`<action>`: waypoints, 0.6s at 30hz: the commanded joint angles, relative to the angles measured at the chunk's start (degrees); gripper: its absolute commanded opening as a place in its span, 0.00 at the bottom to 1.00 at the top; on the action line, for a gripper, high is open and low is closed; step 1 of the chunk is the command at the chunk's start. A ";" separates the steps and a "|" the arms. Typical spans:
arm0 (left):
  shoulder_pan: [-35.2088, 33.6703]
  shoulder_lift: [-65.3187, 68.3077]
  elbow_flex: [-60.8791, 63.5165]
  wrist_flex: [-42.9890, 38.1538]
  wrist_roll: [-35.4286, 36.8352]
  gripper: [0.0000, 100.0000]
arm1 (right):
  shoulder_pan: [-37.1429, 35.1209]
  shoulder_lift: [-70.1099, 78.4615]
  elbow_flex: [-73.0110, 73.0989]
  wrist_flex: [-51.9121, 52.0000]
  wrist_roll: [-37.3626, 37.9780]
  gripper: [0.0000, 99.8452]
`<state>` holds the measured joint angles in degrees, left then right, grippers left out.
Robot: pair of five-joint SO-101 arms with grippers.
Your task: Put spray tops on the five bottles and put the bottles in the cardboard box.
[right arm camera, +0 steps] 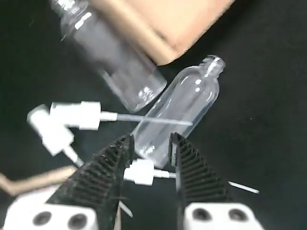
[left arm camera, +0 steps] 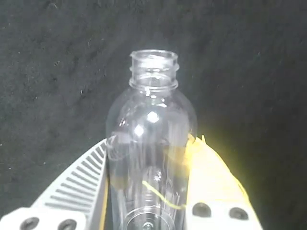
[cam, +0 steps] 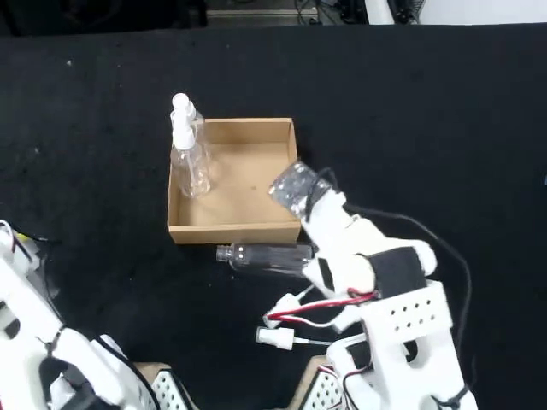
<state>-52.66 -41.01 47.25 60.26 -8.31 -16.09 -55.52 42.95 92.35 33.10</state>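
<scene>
Close the parted right gripper (right arm camera: 151, 139) on the collar of the spray top (right arm camera: 140, 172), six o'clock from the cardboard box (cam: 235, 231), sparing its tube for the bottle (left arm camera: 152, 96) clenched in the left gripper (left arm camera: 149, 141).

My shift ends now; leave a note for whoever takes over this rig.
Left gripper: shut on an uncapped bottle.
Right gripper: open, straddling a spray top.
Done: two capped bottles stand in the box.
To do: two loose bottles lie uncapped beside the box, more tops nearby; cap all three, then box them.
</scene>
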 commanded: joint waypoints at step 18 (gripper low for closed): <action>3.74 -4.22 9.45 -13.54 21.63 0.03 | -24.97 1.27 20.62 -10.46 27.52 0.11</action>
<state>-48.35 -43.30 57.54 47.87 12.88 -40.26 -55.52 61.58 83.03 51.21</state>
